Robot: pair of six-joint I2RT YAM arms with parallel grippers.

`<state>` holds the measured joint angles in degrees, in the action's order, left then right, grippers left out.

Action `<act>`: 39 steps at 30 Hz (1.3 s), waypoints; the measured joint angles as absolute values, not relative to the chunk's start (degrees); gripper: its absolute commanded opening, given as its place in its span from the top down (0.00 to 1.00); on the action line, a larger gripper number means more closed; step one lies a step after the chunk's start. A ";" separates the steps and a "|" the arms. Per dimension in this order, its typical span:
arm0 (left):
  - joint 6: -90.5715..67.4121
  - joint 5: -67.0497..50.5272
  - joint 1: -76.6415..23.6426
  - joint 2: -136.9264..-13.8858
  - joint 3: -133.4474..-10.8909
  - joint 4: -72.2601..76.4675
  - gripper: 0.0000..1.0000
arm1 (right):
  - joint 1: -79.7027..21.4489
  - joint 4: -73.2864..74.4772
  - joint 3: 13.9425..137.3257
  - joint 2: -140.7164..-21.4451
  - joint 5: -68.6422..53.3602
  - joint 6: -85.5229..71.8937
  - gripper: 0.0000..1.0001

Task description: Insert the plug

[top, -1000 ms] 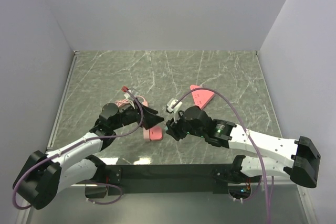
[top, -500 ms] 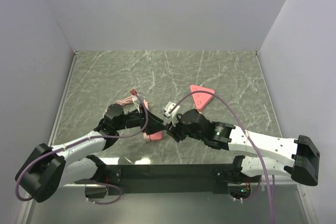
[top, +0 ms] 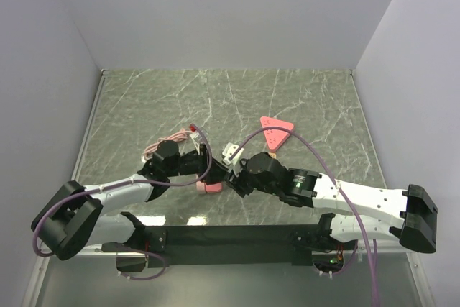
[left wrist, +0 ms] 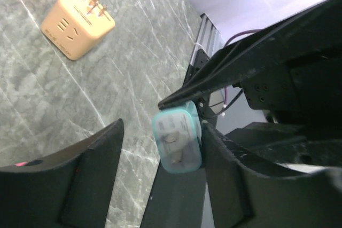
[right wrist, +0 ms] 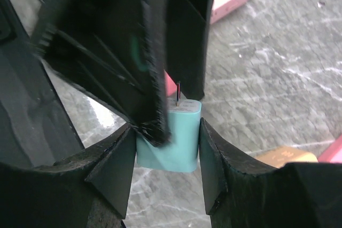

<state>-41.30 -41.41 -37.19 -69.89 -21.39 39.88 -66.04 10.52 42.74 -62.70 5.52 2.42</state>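
Note:
A teal plug [right wrist: 173, 137] with metal prongs pointing away sits clamped between the pads of my right gripper [right wrist: 166, 132], which is shut on it above the table. My left gripper [left wrist: 163, 137] has come in from the other side, and the teal plug [left wrist: 177, 140] lies between its jaws. One left finger [left wrist: 224, 164] is close against the plug; the other finger [left wrist: 96, 153] stands clear with a gap. In the top view the two grippers meet at mid-table, left gripper [top: 212, 167] against right gripper [top: 233, 175], and they hide the plug.
An orange cube adapter [left wrist: 77, 24] with prongs lies on the marble. A pink triangular block [top: 277, 133] sits behind the right arm, and a small pink piece [top: 208, 187] lies under the grippers. A pink cable bundle [top: 169, 141] lies nearby.
My left arm has swung right to meet the right gripper, and its jaws have narrowed around the plug. The right gripper stayed about where it was, still holding the plug.

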 measured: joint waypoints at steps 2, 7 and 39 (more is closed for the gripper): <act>-41.54 -41.85 -37.41 -70.57 -21.63 40.23 0.44 | -66.24 10.31 42.72 -62.65 5.37 2.52 0.98; -41.95 -42.50 -38.30 -70.98 -22.00 41.95 0.77 | -66.24 10.41 42.63 -62.65 6.50 2.66 0.98; -41.25 -32.62 -31.94 -54.06 -22.17 47.31 0.99 | -53.08 -14.46 27.88 -42.13 -3.57 -16.47 0.14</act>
<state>-41.25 -32.62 -31.94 -54.06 -22.17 47.31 -53.08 -14.46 27.88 -42.13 -3.57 -16.47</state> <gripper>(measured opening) 0.368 0.877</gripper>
